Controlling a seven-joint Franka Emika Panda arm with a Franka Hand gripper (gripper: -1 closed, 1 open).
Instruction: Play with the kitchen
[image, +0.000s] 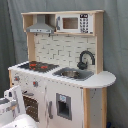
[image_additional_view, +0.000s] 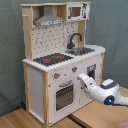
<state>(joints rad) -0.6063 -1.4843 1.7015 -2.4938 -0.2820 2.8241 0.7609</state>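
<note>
The toy kitchen stood upright on the table. In the second exterior view, the gripper reached in from the right toward the front panel, just beside the oven door; its grip state could not be told.

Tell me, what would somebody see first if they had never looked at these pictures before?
First the kitchen, a tall white and wood toy that fills the middle in both exterior views, with a black-red hob on its counter and a curved black faucet by the sink. Next the white robot arm, reaching in from the second exterior view's right toward the oven door.
</note>
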